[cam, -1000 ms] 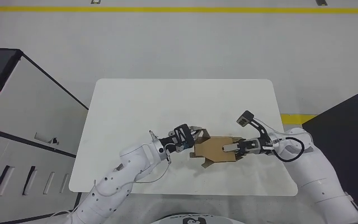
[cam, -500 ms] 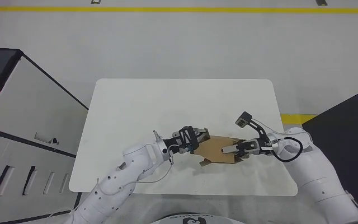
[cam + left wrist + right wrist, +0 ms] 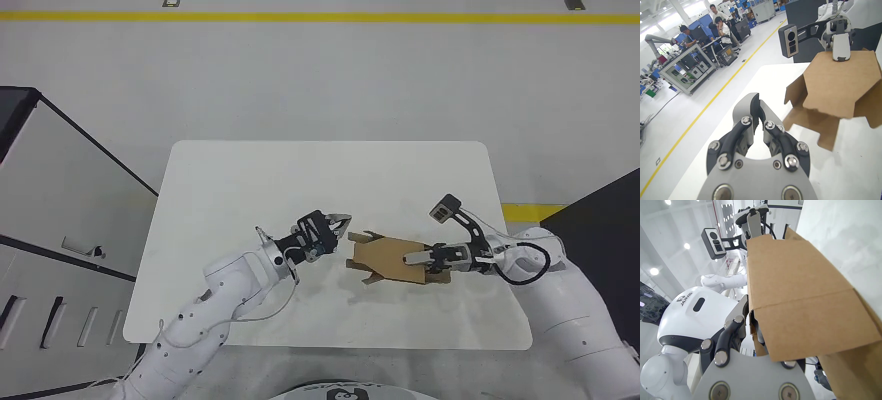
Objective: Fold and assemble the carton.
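While the right claw (image 3: 414,259) clamps the half-open carton (image 3: 384,260) mid-frame, the left claw (image 3: 339,221), nearly closed and empty, probably must fold flaps next.

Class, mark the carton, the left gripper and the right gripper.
carton (image 3: 380,258): top view, middle of its bare top panel.
left gripper (image 3: 758,100): left wrist view, between its fingertips.
right gripper (image 3: 840,59): left wrist view, fingers' tip gripping the carton.

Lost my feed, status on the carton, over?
Left tool shut, empty, beside the carton. Right tool clamped on its end. Flaps open. Nothing in the way.
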Robot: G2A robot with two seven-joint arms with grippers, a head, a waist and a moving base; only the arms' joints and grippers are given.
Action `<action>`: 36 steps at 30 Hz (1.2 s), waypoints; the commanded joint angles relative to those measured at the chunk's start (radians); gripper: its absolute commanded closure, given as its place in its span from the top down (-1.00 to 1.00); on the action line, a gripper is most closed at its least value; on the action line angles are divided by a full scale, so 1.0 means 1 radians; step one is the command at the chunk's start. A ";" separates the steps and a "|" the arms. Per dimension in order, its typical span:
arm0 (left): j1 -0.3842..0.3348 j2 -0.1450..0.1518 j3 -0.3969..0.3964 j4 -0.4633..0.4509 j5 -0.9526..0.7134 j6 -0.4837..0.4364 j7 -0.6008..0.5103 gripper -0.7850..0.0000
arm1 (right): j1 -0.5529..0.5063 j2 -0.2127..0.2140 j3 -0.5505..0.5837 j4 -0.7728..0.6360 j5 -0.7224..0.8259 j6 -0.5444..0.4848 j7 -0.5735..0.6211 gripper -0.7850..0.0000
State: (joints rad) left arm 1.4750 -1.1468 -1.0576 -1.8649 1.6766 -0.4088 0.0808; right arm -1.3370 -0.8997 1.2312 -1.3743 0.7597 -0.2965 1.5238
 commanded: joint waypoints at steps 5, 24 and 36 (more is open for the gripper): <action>0.040 0.008 -0.039 -0.024 -0.015 0.003 0.014 -1.00 | 0.003 0.001 0.017 0.019 0.055 0.012 0.012 -1.00; 0.113 0.037 -0.196 -0.079 -0.110 -0.113 0.087 -1.00 | 0.080 0.022 -0.111 0.023 0.276 0.060 0.012 -1.00; 0.128 0.050 -0.255 -0.073 -0.108 -0.180 0.078 -1.00 | 0.192 0.031 -0.244 0.061 0.316 0.029 0.012 -1.00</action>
State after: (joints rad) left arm 1.6031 -1.0968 -1.3122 -1.9379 1.5688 -0.5892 0.1588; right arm -1.1448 -0.8691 0.9862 -1.3128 1.0764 -0.2678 1.5359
